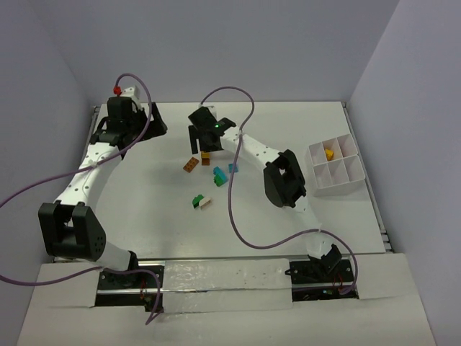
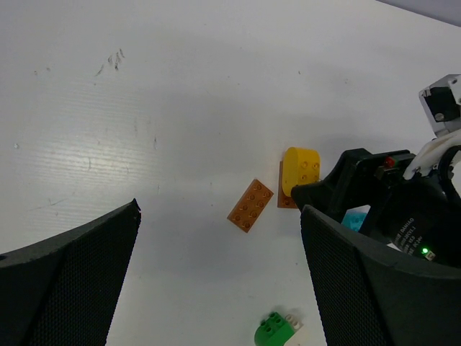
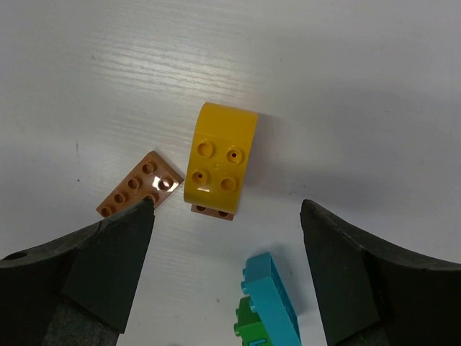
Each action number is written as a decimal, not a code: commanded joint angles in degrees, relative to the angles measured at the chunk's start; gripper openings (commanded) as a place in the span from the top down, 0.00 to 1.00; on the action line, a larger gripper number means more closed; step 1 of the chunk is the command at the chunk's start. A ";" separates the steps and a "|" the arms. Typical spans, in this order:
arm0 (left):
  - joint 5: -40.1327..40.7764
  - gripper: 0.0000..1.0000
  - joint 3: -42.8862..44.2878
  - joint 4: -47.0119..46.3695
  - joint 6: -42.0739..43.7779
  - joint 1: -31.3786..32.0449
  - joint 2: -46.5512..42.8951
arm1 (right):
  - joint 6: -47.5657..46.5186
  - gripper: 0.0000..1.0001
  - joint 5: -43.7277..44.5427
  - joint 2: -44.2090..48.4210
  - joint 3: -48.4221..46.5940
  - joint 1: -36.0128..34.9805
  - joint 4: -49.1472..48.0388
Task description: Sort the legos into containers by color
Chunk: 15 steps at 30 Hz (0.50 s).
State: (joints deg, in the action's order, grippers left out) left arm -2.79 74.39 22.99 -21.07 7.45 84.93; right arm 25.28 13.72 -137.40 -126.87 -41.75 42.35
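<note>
**Right hand spread over the yellow brick, left hand wide at the back**

Top view: the white tray (image 1: 344, 189) sits at 3 o'clock on the tabletop (image 1: 144, 202), with one yellow piece (image 1: 328, 153) in its far-middle compartment. The loose legos lie near the middle. There is an orange plate (image 1: 191, 165), a yellow brick (image 1: 207, 156) just at its 2 o'clock, and a teal brick (image 1: 219, 175) at the plate's 4 o'clock. Toward 6 o'clock, apart from those, a green brick (image 1: 196, 201) touches a white brick (image 1: 207, 203). The right hand (image 1: 204, 144) hangs directly over the yellow brick. The left hand (image 1: 148, 122) is at 10 o'clock, well apart from every brick.

Left wrist view: the left hand's fingers (image 2: 79, 274) stand wide apart and hold nothing. Beyond them lie the orange plate and the yellow brick. The black body of the right hand fills 3 o'clock, and the green and white pair sits at 6 o'clock.

Right wrist view: the right hand's fingers (image 3: 108, 259) are spread wide at 8 and 4 o'clock and grip nothing. The yellow brick, rounded at its far end and showing four studs, lies in the centre between them. It is stacked on a brown brick (image 3: 212, 211), whose edge shows at the near end. The orange plate is at the yellow brick's 8 o'clock, its corner close beside the brown brick, though I cannot tell whether they touch. The teal brick lies at 6 o'clock on a green piece (image 3: 245, 326).
</note>
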 commanded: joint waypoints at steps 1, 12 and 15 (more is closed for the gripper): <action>-1.25 0.01 -0.30 -2.07 -0.99 -0.70 -1.50 | 1.52 0.13 3.28 -1.85 -2.68 -0.70 -3.06; -1.52 0.01 -0.21 -2.00 -0.91 -0.77 -0.64 | 1.45 0.37 5.55 -4.21 -3.35 -0.27 -3.37; -1.69 0.01 -0.13 -2.07 -0.82 -0.77 -0.31 | 1.44 0.59 3.92 -3.61 -3.07 0.34 -3.32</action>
State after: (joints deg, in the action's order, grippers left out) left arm -3.48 73.95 22.90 -21.43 7.01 84.95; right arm 26.04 17.02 -140.99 -127.30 -41.94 41.06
